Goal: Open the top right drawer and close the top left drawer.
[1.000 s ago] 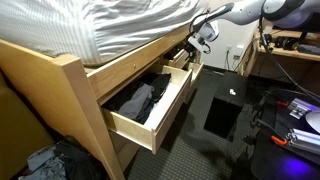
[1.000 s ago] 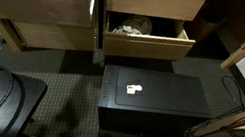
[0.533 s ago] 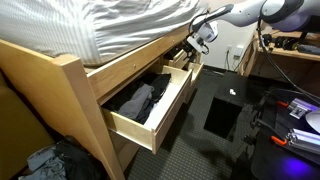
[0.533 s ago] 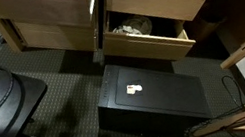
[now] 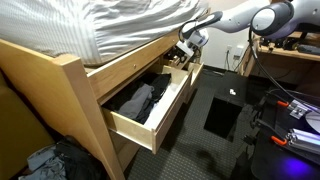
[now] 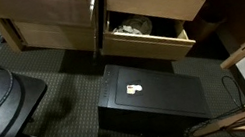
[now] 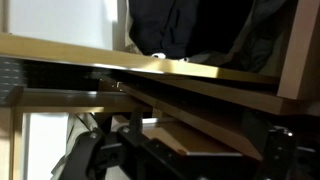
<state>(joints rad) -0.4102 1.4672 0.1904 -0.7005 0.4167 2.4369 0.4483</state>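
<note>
Pulled out from under the bed [image 5: 100, 25], the top left drawer [image 5: 172, 100] runs 7 to 1 o'clock, its pale pine front facing 4 o'clock, dark clothes [image 5: 140, 100] inside. At its 1 o'clock end, the end effector [image 5: 186, 45] hangs just above the smaller top right drawer [image 5: 183, 63]; its opening cannot be made out.

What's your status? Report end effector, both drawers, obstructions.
End effector open, at the top right drawer. That drawer partly out; top left drawer wide open, dark clothes inside. Black box on floor, apart from both.
</note>
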